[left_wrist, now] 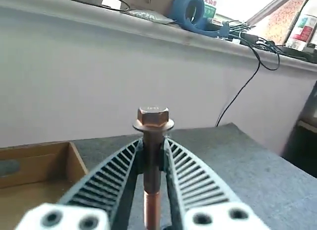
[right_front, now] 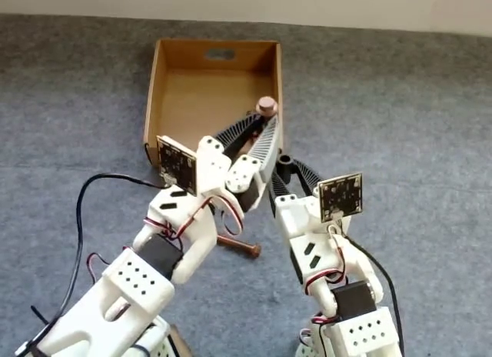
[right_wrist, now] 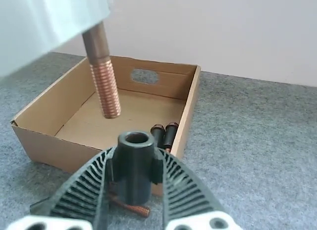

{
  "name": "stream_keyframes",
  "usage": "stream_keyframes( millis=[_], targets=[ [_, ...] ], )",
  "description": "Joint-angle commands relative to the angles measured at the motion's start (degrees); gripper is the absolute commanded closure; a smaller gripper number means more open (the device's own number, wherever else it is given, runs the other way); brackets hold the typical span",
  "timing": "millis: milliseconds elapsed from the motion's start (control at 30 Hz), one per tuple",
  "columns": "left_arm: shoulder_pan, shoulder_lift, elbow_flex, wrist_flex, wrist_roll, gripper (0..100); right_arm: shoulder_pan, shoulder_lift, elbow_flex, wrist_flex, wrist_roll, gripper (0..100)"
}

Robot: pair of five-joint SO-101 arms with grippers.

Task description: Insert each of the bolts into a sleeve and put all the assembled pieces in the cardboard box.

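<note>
We are logging: left gripper [left_wrist: 153, 142] clamping a copper bolt [left_wrist: 153, 122] upright (head up), threaded end hanging higher than, and apart from, the black sleeve [right_wrist: 132, 173], which the right gripper [right_wrist: 134, 154] is pinching beside the cardboard box [right_wrist: 43, 141].

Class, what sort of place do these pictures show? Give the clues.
Probably a workshop or lab bench: a grey mat as the work surface, and the ledge behind holds a blue tape roll and loose cables.

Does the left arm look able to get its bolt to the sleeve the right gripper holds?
Probably yes: the bolt hangs thread-down near the sleeve, whose open bore faces up, with nothing between them.
</note>
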Motion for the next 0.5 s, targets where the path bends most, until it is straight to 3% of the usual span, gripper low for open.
stream_keyframes(
  millis=[0, 300, 467],
  targets=[
    [-0.6, 0.1, -3.7, -2.3, -0.1, 99, -0.1, -0.7, -0.6, -1.3, -0.1, 99.3],
    [0.3, 12.5, -8.9, -4.4, -0.1, 99, -0.1, -0.7, -0.6, -1.3, -0.1, 99.3],
    [2.5, 13.0, -8.8, -4.2, -0.3, 99, -0.1, -0.7, -0.5, -1.3, -0.1, 99.3]
  ],
)
